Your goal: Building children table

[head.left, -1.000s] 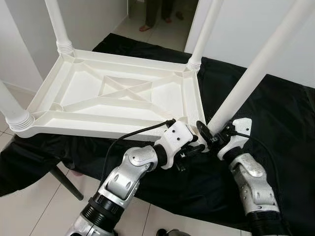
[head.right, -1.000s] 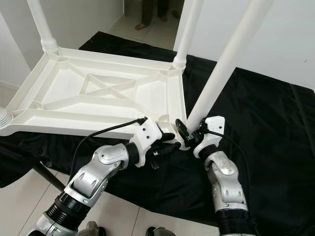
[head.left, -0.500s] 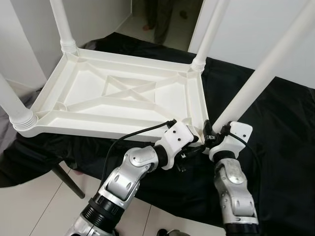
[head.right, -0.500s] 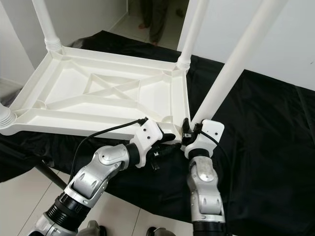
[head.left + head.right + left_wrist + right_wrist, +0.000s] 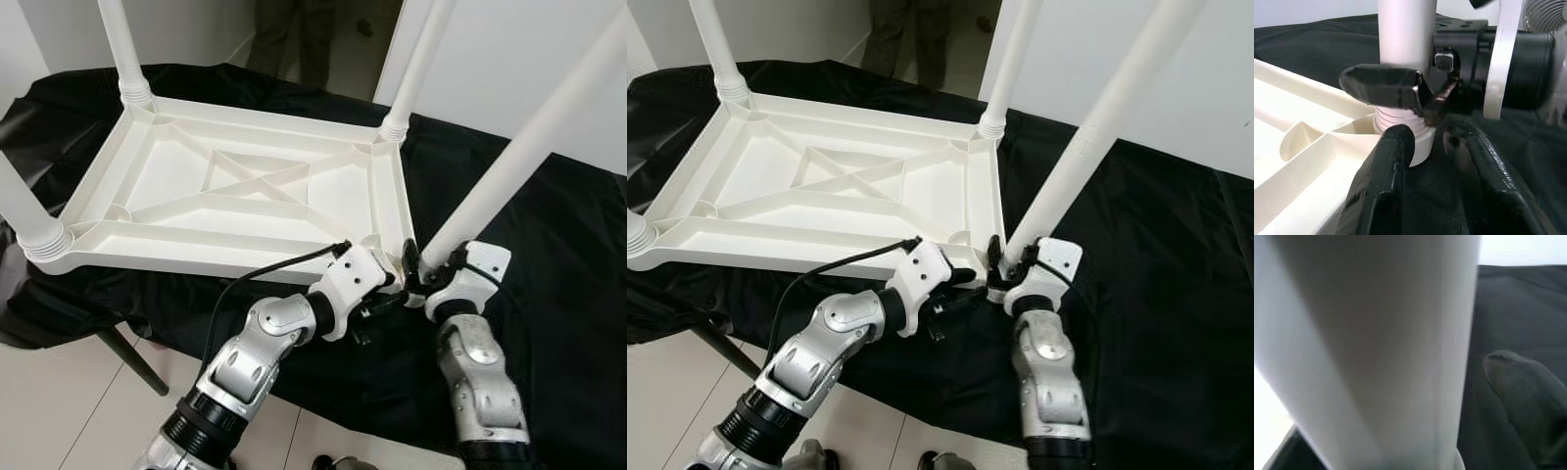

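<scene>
Setting: black cloth (image 5: 549, 225) draped over a table, white wall behind, a person's legs (image 5: 284, 39) in the doorway
Tabletop: white children's tabletop (image 5: 235, 196) lies upside down on the cloth, three legs upright in their corners
Fourth leg: white leg (image 5: 509, 166) slants into the near corner socket, threads showing, likely mid-screwing
Right hand: right hand (image 5: 1004, 272) open round the leg's base
Left hand: left hand (image 5: 1425, 142) released, fingers apart beside the socket, seemingly bracing it
</scene>
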Controlling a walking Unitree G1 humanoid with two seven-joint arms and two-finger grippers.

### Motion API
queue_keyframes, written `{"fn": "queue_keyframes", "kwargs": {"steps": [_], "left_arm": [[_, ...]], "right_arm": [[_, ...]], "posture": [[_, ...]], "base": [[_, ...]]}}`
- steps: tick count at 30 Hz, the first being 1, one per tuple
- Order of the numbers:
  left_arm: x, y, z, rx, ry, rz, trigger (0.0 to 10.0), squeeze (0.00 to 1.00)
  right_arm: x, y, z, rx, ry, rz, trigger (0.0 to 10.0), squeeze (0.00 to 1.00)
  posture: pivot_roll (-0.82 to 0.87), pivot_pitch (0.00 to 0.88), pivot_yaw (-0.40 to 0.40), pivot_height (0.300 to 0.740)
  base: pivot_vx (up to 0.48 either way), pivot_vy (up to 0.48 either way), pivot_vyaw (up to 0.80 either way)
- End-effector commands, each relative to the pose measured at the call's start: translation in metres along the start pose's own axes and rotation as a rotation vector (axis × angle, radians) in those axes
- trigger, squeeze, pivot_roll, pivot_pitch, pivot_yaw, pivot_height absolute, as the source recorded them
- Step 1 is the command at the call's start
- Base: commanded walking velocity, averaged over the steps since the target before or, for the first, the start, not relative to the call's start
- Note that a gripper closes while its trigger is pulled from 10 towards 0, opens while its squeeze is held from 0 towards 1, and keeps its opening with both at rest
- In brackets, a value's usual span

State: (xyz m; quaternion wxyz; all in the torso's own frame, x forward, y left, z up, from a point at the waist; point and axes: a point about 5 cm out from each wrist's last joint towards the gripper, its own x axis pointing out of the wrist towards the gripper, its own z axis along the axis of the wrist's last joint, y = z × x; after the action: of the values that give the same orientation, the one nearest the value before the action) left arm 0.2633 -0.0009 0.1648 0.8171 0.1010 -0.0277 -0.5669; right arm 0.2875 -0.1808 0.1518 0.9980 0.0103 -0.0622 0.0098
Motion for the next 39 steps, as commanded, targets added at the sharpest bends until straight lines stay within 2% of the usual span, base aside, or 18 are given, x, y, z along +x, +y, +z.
{"fn": "queue_keyframes", "kwargs": {"steps": [1,2,4,5,7,8,16,17,18,19,23,32,33,34,39], "left_arm": [[0.003,-0.005,0.0,-0.011,-0.001,-0.011,10.0,0.0],[0.003,-0.005,0.0,-0.012,-0.003,-0.011,10.0,0.0],[0.003,-0.005,0.0,-0.013,-0.003,-0.011,10.0,0.0],[0.003,-0.005,0.0,-0.012,-0.003,-0.012,10.0,0.0],[0.003,-0.004,0.0,-0.009,-0.002,-0.011,10.0,0.0],[0.002,-0.004,0.0,-0.006,-0.002,-0.011,10.0,0.0],[0.002,-0.003,0.0,-0.004,-0.001,-0.014,10.0,0.0],[0.002,-0.003,0.001,-0.003,-0.001,-0.017,10.0,0.0],[0.002,-0.003,0.001,-0.003,-0.001,-0.017,10.0,0.0],[0.002,-0.003,0.001,-0.001,0.0,-0.018,10.0,0.0],[0.002,-0.002,0.002,-0.001,0.0,-0.016,10.0,0.0],[0.002,-0.001,0.002,-0.006,-0.003,-0.008,10.0,0.0],[0.002,-0.001,0.002,-0.006,-0.003,-0.007,10.0,0.0],[0.002,-0.001,0.002,-0.007,-0.003,-0.007,10.0,0.0],[0.001,-0.003,0.001,-0.012,-0.001,-0.009,10.0,0.0]], "right_arm": [[0.0,-0.01,-0.007,-0.009,0.045,0.067,10.0,1.0],[0.001,-0.011,-0.006,-0.028,0.044,0.11,10.0,0.42],[0.001,-0.012,-0.006,-0.04,0.043,0.135,10.0,0.42],[0.001,-0.011,-0.007,-0.037,0.052,0.177,10.0,0.0],[0.002,-0.012,-0.007,-0.073,0.052,0.287,10.0,0.0],[0.003,-0.012,-0.007,-0.091,0.046,0.379,10.0,0.0],[0.009,-0.01,-0.007,-0.088,0.02,0.482,10.0,0.0],[0.012,-0.011,-0.007,-0.093,0.016,0.499,9.5,0.0],[0.012,-0.011,-0.007,-0.093,0.016,0.499,9.5,0.0],[0.015,-0.012,-0.007,-0.096,0.017,0.516,0.0,0.0],[0.021,-0.02,-0.009,-0.11,0.027,0.552,0.0,0.0],[0.017,-0.03,-0.017,-0.119,0.065,0.543,0.0,0.0],[0.016,-0.031,-0.018,-0.119,0.07,0.526,4.5,0.0],[0.016,-0.032,-0.018,-0.122,0.077,0.5,10.0,0.0],[0.014,-0.027,-0.019,-0.124,0.096,0.443,10.0,0.0]], "posture": [[0.05,0.108,-0.117,0.74],[0.05,0.106,-0.116,0.74],[0.05,0.106,-0.116,0.74],[0.05,0.103,-0.116,0.74],[0.05,0.1,-0.113,0.74],[0.05,0.099,-0.109,0.74],[0.05,0.097,-0.099,0.74],[0.05,0.097,-0.097,0.74],[0.05,0.097,-0.097,0.74],[0.05,0.098,-0.095,0.74],[0.06,0.103,-0.093,0.74],[0.05,0.112,-0.096,0.74],[0.05,0.116,-0.097,0.74],[0.05,0.12,-0.098,0.74],[0.04,0.129,-0.101,0.74]], "base": [[0.0,0.0,0.0],[0.0,0.0,0.0],[0.0,0.0,0.0],[0.0,0.0,0.0],[0.0,0.0,0.0],[0.0,0.0,0.0],[0.0,0.0,0.0],[0.0,0.0,0.0],[0.0,0.0,0.0],[0.0,0.0,0.0],[0.0,0.0,0.0],[0.0,0.0,0.0],[0.0,0.0,0.0],[0.0,0.0,0.0],[0.0,0.0,0.0]]}}
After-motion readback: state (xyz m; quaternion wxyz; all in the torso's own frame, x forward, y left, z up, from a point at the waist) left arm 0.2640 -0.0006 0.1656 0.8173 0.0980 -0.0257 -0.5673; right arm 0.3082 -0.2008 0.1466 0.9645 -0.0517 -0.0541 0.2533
